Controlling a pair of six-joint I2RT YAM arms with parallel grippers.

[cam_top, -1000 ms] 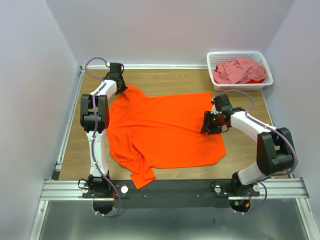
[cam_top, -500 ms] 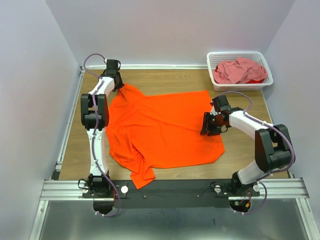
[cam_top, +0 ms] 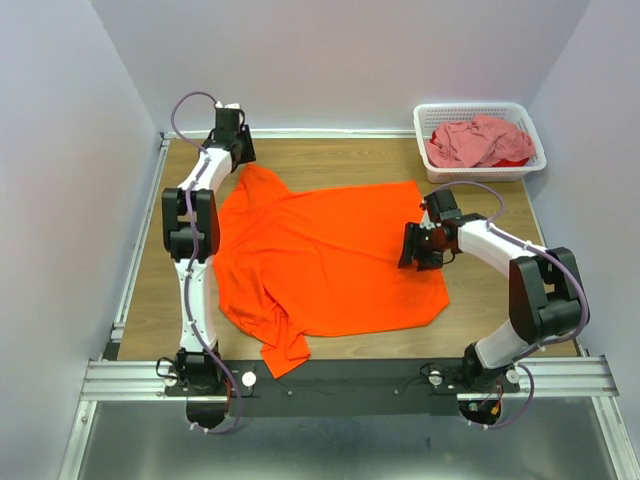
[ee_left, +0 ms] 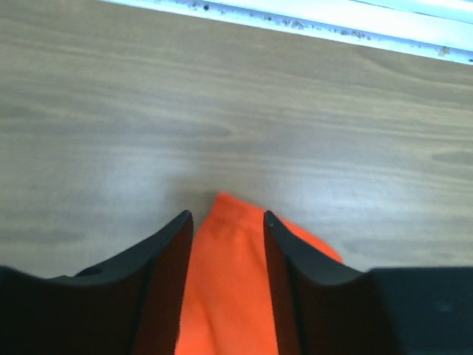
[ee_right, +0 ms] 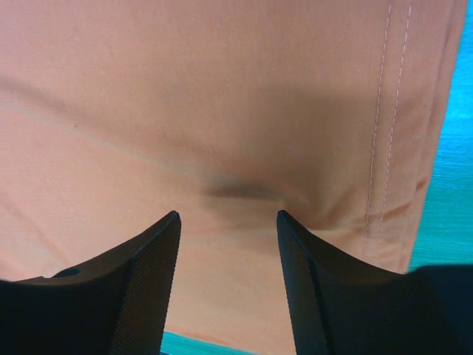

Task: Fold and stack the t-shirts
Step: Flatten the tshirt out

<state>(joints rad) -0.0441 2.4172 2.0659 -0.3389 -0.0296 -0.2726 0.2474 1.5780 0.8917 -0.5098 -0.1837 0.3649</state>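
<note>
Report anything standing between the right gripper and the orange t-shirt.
Nothing visible does. The right gripper hangs open directly over the orange t-shirt, near its stitched hem, with only bare cloth below it.

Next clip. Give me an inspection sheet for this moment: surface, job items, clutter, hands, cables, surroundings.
Surface: wooden table, bare wood showing around the cloth.
Job's things: orange t-shirt spread out mid-table, one sleeve bunched toward the near edge; pink t-shirt crumpled in the basket.
Clutter: white lattice basket in the far right corner; nothing else seen.
Hands: left hand opening, letting go of the orange shirt's far left tip; right hand open, fingers over the cloth near the hem stitching.
Cables: purple cable loop on the left arm; second cable loop on the right arm.
Surroundings: pale walls on three sides; metal rail at the near edge.
</note>
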